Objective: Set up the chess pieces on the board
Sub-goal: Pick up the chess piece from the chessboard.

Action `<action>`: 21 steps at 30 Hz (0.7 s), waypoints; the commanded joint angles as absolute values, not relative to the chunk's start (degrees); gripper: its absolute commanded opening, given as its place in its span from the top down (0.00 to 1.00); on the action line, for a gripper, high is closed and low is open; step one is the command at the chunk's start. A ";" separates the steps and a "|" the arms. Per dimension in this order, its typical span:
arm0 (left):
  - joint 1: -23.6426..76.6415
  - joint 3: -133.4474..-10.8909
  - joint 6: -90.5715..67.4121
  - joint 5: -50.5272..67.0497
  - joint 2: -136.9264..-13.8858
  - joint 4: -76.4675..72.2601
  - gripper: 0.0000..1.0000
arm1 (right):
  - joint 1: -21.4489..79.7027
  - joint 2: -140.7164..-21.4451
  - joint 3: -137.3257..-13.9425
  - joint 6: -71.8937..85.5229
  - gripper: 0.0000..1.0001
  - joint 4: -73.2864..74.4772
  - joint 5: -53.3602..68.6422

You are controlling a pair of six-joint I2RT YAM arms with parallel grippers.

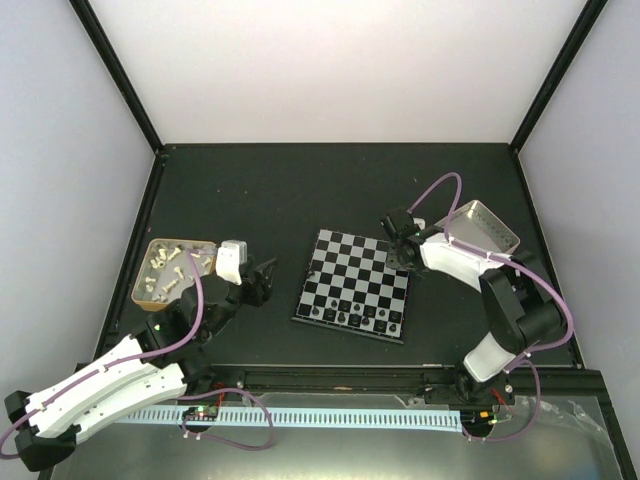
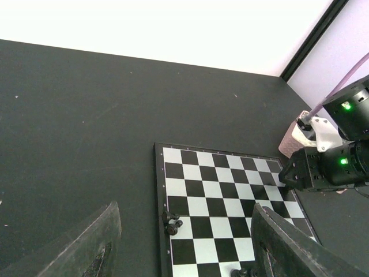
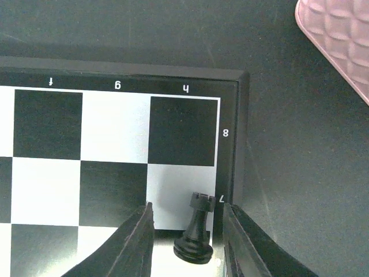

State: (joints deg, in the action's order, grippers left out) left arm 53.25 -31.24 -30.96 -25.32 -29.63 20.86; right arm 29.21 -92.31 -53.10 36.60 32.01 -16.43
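The board (image 1: pixel 352 287) lies flat in the middle of the table, with several black chess pieces (image 1: pixel 345 316) along its near row. My right gripper (image 1: pixel 403 250) hovers low over the board's far right corner. In the right wrist view a black rook (image 3: pixel 196 231) lies tipped over near the edge by the 7 mark. It sits between the open fingers (image 3: pixel 135 242) of my right gripper (image 3: pixel 188 231), with a gap on each side. My left gripper (image 2: pixel 184 242) is open and empty just left of the board (image 2: pixel 230 196). Two small black pieces (image 2: pixel 171 222) lie tipped over at that edge.
A tan tray (image 1: pixel 178 272) holding several white pieces sits at the left beside my left arm. A pink-rimmed metal tray (image 1: pixel 483 232) stands behind the right arm, and its corner (image 3: pixel 340 40) shows in the right wrist view. Dark table surrounds the board.
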 commanded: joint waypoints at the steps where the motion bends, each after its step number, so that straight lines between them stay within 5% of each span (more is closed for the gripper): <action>1: 52.91 -31.63 -31.63 -24.46 -29.97 19.38 0.37 | 29.40 -93.51 -52.79 38.58 0.67 31.42 -17.44; 21: 52.91 -32.03 -33.14 -22.72 -31.39 18.91 0.37 | 29.44 -92.29 -49.50 40.07 0.91 28.16 -16.76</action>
State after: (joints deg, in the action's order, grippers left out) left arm 53.23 -31.22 -31.94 -23.68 -31.18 19.68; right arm 29.23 -92.60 -50.41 39.92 28.86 -16.38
